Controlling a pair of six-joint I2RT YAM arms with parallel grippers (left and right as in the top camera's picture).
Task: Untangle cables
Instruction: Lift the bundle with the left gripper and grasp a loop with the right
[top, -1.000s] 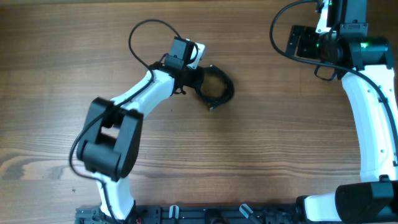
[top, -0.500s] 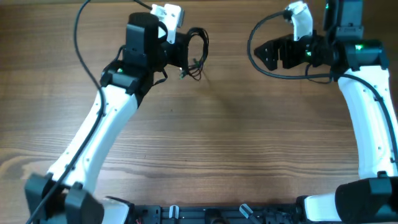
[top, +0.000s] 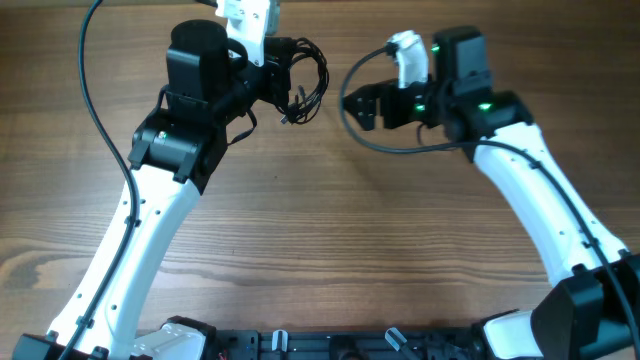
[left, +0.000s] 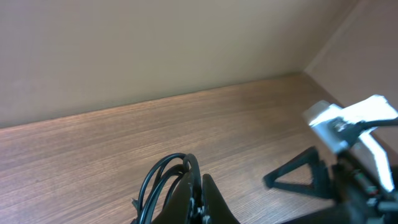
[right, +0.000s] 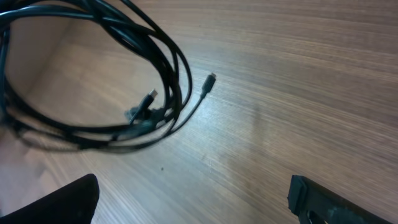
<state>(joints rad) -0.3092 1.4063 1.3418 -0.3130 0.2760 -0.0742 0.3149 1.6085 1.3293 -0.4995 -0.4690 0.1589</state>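
Cables, thin black coiled wire, hung limp, clamped in the left claw. Right claw sat wide apart; I'd grab a plug end.

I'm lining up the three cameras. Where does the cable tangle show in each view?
Overhead: cables at top, left of centre.
Left wrist: cables at bottom, left of centre.
Right wrist: cables in the upper left.
Shared landmark: the wooden table.
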